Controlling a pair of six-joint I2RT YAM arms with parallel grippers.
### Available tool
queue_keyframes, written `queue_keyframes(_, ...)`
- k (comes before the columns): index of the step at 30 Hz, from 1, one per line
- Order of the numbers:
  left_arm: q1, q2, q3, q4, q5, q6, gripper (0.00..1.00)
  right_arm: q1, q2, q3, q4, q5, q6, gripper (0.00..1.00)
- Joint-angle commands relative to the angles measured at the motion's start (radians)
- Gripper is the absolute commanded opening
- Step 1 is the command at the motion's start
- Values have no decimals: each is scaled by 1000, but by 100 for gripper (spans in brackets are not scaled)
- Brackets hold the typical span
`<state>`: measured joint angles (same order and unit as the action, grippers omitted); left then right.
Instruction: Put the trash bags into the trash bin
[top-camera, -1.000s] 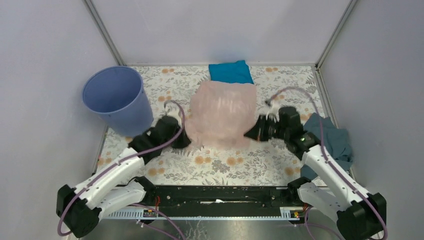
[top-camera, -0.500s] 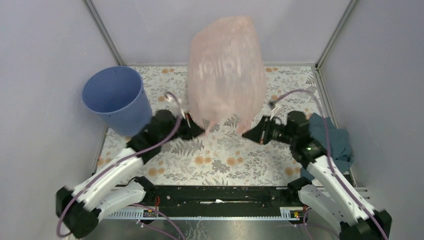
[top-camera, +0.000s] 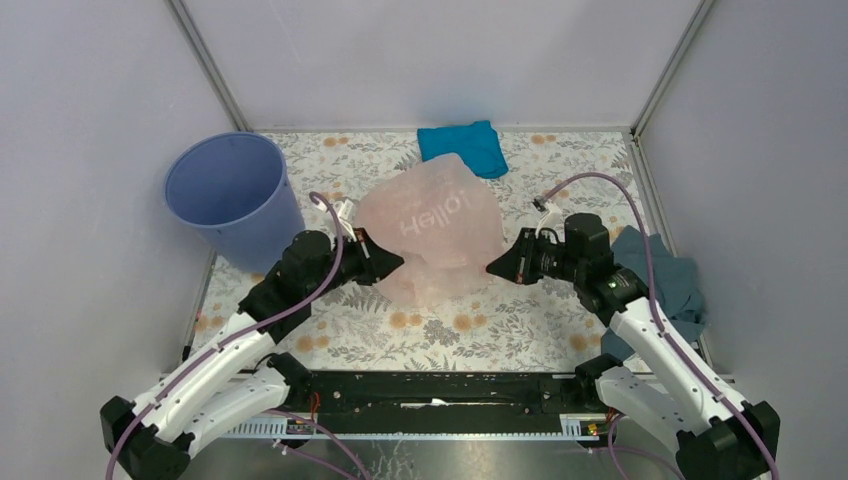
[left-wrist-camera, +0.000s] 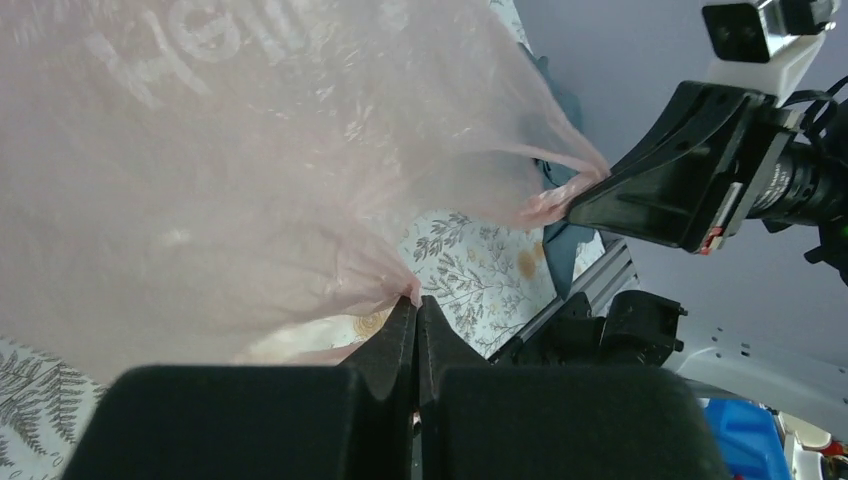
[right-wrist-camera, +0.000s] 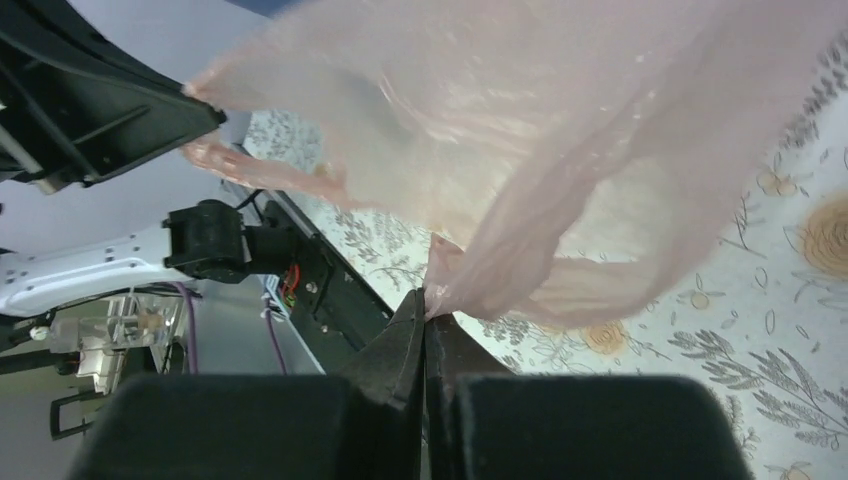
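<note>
The trash bag (top-camera: 430, 240) had dropped since half a second earlier. Then it stood ballooned high over the far side of the worktop (top-camera: 450, 335), hiding the bright blue cloth (top-camera: 462, 146). Now it sat low and puffed over the middle of the floral surface, and the cloth showed again at the far edge, just behind the bag's far corner. Both end effectors stayed about where they had been, one at each side of the bag.

The left end effector (left-wrist-camera: 416, 305) was clenched on a gathered pinch of pink film at the bag's near left edge, fingers pressed together with the plastic trapped at their tips. The right end effector (right-wrist-camera: 425, 300) was likewise clenched on a twisted strand of film at the bag's right edge. Each wrist view showed the opposite end effector gripping its own corner, with the film spread between them.

White lettering (top-camera: 437, 212) showed on the bag's upper face, the right way round as seen from above. The bag was outside the trash bin (top-camera: 235, 200), which stood upright at the far left of the worktop, to the left of the bag and not touching it. The grey-blue cloth (top-camera: 665, 275) lay heaped at the right edge, beside the right arm.
</note>
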<state>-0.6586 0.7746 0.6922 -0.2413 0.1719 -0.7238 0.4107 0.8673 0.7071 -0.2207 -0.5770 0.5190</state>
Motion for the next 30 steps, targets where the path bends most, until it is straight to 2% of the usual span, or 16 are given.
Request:
queue_keyframes(1, 2, 68, -47, 77, 36, -29, 0, 3, 34, -81, 9, 35, -6, 0)
queue_keyframes(4, 1, 106, -70, 87, 105, -39, 0, 3, 1, -128, 3, 55, -5, 1)
queue_keyframes(10, 1, 86, -129, 133, 126, -86, 0, 3, 1, -104, -159, 296, -48, 30)
queue_keyframes(15, -1, 68, -150, 160, 126, -114, 0, 19, 150, -102, -136, 222, -50, 58)
queue_keyframes(17, -1, 74, -150, 168, 135, -118, 0, 89, 188, -69, -157, 305, -60, 67)
queue_keyframes(20, -1, 89, -141, 172, 145, -113, 0, 201, 212, -30, -192, 524, -49, 80)
queue_keyframes(23, -1, 101, -134, 171, 147, -111, 0, 275, 246, -18, -207, 734, -11, 80)
queue_keyframes(25, -2, 104, -132, 174, 148, -112, 0, 331, 259, -13, -174, 811, -18, 80)
queue_keyframes(30, -2, 107, -125, 174, 155, -119, 0, 393, 232, -21, -66, 829, -65, 80)
